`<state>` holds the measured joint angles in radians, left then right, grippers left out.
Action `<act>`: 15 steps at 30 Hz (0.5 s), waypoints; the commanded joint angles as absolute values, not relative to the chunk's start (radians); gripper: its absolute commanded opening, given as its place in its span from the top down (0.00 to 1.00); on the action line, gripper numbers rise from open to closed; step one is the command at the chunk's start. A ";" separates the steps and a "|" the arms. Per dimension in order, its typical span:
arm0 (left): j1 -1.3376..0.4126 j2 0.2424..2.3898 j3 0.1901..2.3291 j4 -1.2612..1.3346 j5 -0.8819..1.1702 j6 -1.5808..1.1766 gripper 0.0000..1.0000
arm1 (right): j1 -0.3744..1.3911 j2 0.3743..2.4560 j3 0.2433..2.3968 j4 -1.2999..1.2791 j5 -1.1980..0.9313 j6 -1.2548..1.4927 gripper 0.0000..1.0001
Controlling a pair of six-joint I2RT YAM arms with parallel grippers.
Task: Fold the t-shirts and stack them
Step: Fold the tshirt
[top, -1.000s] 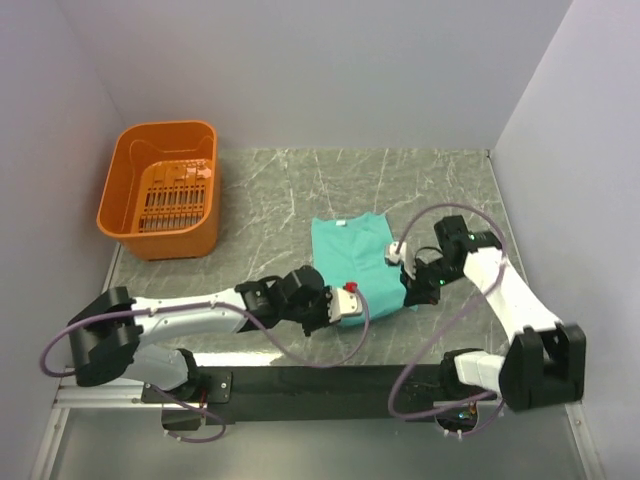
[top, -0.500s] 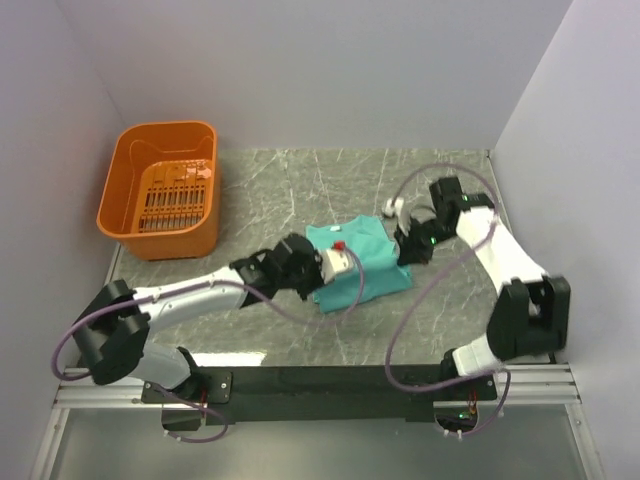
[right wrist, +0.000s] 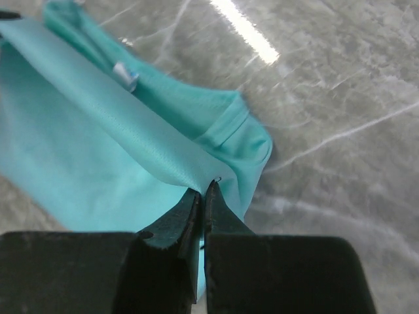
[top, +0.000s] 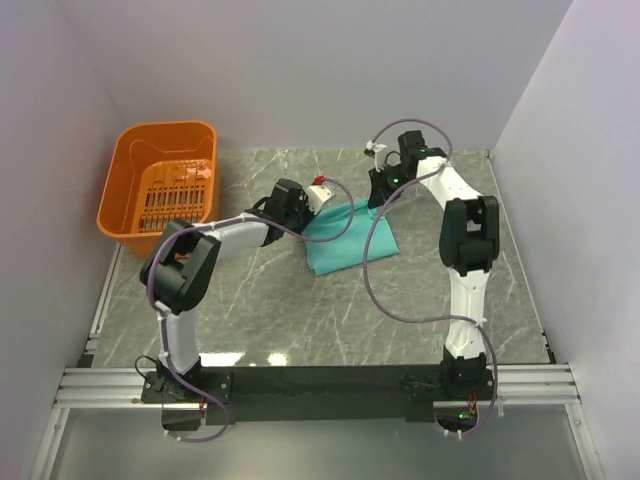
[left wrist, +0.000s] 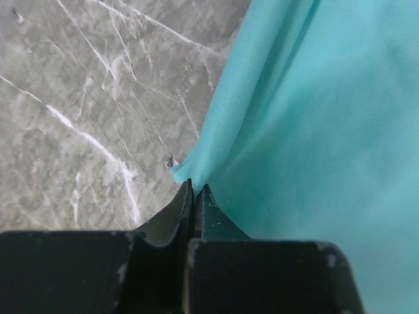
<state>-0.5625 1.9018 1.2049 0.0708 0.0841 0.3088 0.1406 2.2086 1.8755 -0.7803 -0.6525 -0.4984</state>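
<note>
the orange basket blocks the far-left corner; the table lies open on the near side of the t-shirt.

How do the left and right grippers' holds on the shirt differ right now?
The left gripper pinches the shirt at its left edge, the right gripper at its right edge. The left gripper bites a plain folded corner. The right gripper bites a smooth folded edge, with the neckline and white label just beyond it. Both are shut on the shirt, at its far end.
</note>
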 commanded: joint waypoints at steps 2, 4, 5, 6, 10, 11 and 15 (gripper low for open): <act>-0.548 1.975 1.316 0.068 0.089 0.316 1.00 | 0.160 2.269 2.034 -0.745 -0.580 -0.363 1.00; -0.548 1.993 1.348 0.060 0.106 0.333 1.00 | 0.158 2.289 2.046 -0.758 -0.577 -0.370 1.00; -0.549 2.005 1.356 0.058 0.109 0.337 1.00 | 0.160 2.289 2.037 -0.755 -0.574 -0.371 1.00; -0.548 2.008 1.367 0.058 0.109 0.344 1.00 | 0.158 2.280 2.026 -0.752 -0.568 -0.377 1.00; -0.546 2.040 1.402 0.040 0.107 0.351 1.00 | 0.156 2.249 1.956 -0.700 -0.545 -0.379 1.00; -0.546 2.054 1.410 0.034 0.107 0.351 0.99 | 0.158 2.244 1.935 -0.693 -0.542 -0.377 1.00; -0.546 2.072 1.439 0.029 0.057 0.324 0.93 | 0.158 2.229 1.910 -0.661 -0.490 -0.336 0.85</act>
<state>-0.5484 2.0594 1.3933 0.0242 0.0830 0.3317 0.1612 2.2997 1.9236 -0.7170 -0.5392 -0.3748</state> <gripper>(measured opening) 0.051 0.114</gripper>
